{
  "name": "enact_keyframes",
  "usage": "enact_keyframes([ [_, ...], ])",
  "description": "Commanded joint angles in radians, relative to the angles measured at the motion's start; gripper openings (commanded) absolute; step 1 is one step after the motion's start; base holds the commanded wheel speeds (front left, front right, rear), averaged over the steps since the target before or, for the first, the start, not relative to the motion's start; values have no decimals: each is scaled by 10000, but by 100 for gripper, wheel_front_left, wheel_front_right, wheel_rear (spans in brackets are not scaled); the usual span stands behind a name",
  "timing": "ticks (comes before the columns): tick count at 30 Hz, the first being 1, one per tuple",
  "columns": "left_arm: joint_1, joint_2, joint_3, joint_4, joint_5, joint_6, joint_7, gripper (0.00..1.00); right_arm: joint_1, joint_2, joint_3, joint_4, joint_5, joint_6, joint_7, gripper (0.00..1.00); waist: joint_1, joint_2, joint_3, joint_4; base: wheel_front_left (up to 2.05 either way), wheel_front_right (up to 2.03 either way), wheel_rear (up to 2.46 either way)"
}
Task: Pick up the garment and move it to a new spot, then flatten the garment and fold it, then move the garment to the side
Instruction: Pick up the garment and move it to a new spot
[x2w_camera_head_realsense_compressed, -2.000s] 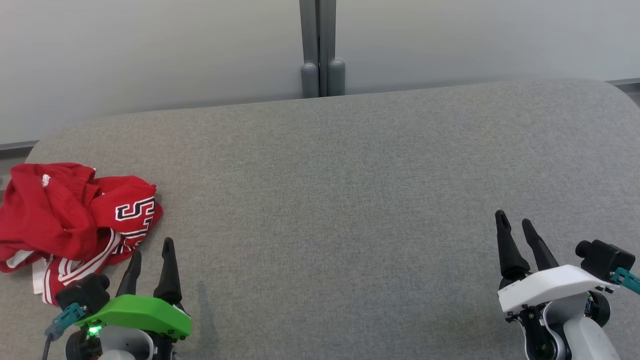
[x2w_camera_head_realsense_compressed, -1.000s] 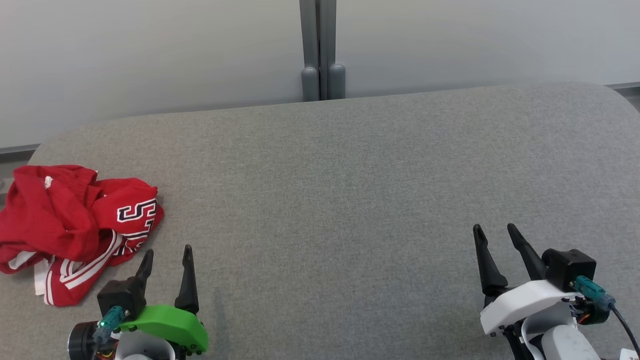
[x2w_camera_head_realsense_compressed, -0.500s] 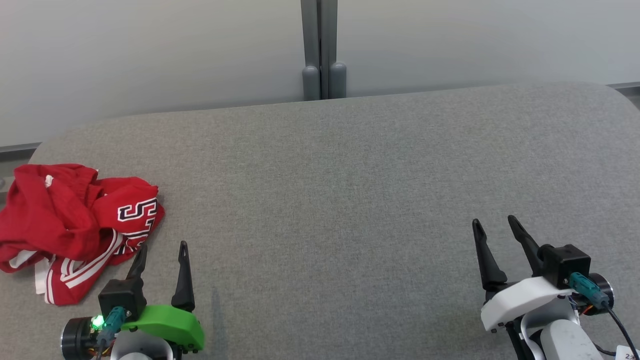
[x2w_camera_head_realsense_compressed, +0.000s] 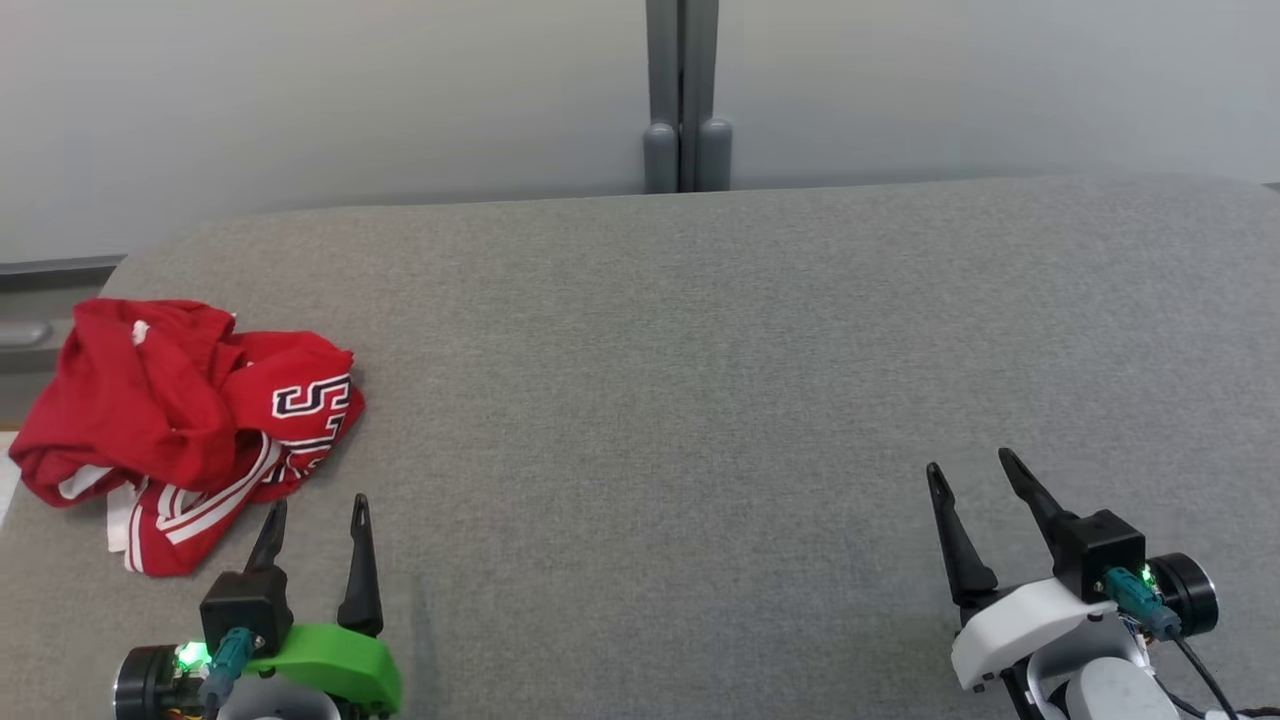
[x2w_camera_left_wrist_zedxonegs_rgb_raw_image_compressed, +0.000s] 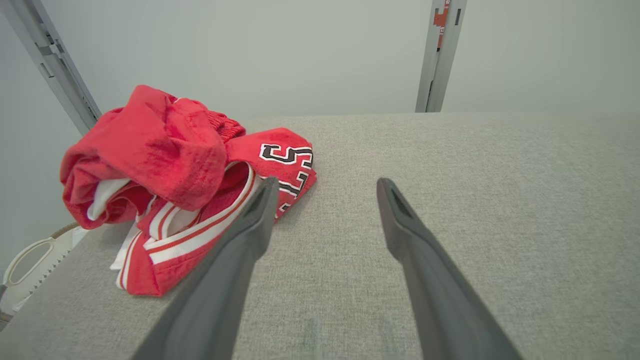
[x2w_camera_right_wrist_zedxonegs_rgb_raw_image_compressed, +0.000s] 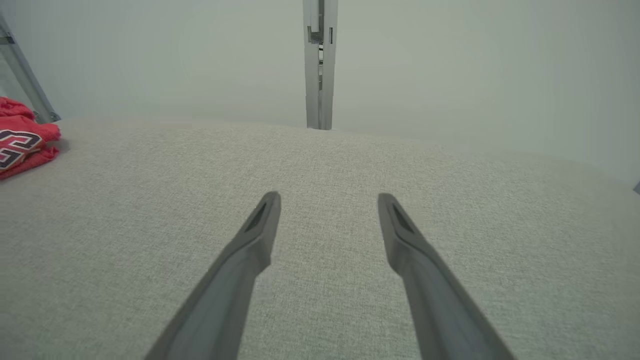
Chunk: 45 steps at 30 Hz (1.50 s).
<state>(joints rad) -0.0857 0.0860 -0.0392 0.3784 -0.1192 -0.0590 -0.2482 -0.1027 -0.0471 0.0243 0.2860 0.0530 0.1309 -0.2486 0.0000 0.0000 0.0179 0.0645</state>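
Note:
A crumpled red garment (x2w_camera_head_realsense_compressed: 190, 425) with white stripes and black-and-white lettering lies bunched near the left end of the grey fabric table (x2w_camera_head_realsense_compressed: 680, 400). My left gripper (x2w_camera_head_realsense_compressed: 317, 505) stands open just in front of its near edge, a little to its right, with nothing between the fingers. In the left wrist view the garment (x2w_camera_left_wrist_zedxonegs_rgb_raw_image_compressed: 175, 180) lies ahead and to the left of the left gripper (x2w_camera_left_wrist_zedxonegs_rgb_raw_image_compressed: 325, 181), whose left fingertip overlaps its striped hem. My right gripper (x2w_camera_head_realsense_compressed: 968, 462) is open over bare fabric at the lower right. The right wrist view catches the garment (x2w_camera_right_wrist_zedxonegs_rgb_raw_image_compressed: 22, 142) at its far left edge, far from the right gripper (x2w_camera_right_wrist_zedxonegs_rgb_raw_image_compressed: 327, 196).
A pale wall runs behind the table, with a grey vertical post (x2w_camera_head_realsense_compressed: 682, 95) at the middle of the far edge. The table's left end is rounded, close behind the garment. A white object (x2w_camera_left_wrist_zedxonegs_rgb_raw_image_compressed: 30, 260) shows below that left edge in the left wrist view.
The head camera has swung left, so the whole picture has shifted right. The left gripper has drawn back slightly and to the left. The right gripper has sunk slightly. Both stayed open.

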Motion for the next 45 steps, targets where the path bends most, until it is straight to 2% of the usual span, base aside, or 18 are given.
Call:
enact_keyframes([
  [1,141,13,115,41,197,-54,-99,100,62,-52,56,-14,-212,-3,-90,100,0,0,206,545,0,0,0],
  [13,99,-102,1264,384,451,-177,-166,100,-459,-56,805,335,-307,-5,-180,100,0,0,673,2925,0,0,0],
  [21,252,-218,2157,592,242,-243,-166,100,-693,-63,1317,461,-214,-5,-180,100,0,0,759,3823,0,0,0],
  [28,169,-280,2672,759,140,-423,-166,100,-847,-63,1615,572,-147,-5,-180,100,0,0,888,4071,0,0,0],
  [35,-654,-224,2569,1178,-479,-724,-166,100,-1045,-63,1744,543,-282,-5,-180,100,0,0,1317,3912,0,0,0],
  [39,-1445,241,1929,1247,-1300,-729,-166,100,-1273,-65,1728,572,-488,-5,-180,100,0,0,1703,3679,0,0,0],
  [45,-2951,1488,859,1577,-2684,-733,-166,100,-1561,-60,1761,474,-714,-5,-180,100,0,0,2325,3274,0,0,0],
])
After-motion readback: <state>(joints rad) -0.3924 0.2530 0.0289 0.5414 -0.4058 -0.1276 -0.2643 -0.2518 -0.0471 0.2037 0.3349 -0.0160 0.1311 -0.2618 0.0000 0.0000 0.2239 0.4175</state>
